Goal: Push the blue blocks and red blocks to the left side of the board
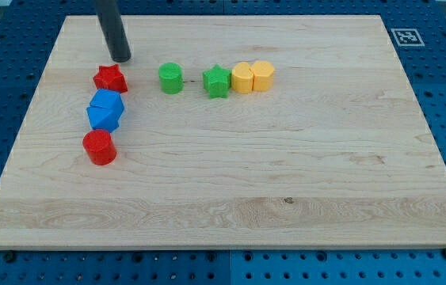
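My tip (121, 58) just behind red star block (110, 78), blue blocks (105, 110) below

Bright, even overhead light fills the view. The pale wooden counter (286, 174) shows no glare, and the small coloured blocks cast only faint, short shadows. Focus is sharp throughout, with no visible edge distortion.

single view, high front angle, whole board (230, 198)
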Controlling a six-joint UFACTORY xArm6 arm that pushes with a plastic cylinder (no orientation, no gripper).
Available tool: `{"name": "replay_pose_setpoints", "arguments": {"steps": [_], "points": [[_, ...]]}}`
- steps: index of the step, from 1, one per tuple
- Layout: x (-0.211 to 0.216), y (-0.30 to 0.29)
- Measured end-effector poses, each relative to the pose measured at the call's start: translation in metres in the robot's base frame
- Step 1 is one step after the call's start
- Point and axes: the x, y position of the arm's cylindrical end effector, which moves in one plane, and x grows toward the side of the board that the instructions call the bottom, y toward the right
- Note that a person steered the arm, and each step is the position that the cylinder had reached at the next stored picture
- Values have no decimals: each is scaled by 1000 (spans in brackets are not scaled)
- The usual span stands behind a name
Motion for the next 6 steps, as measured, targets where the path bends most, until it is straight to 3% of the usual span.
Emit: {"name": "replay_pose_setpoints", "arguments": {"steps": [2, 6], "points": [[33, 40], [142, 45]]}}
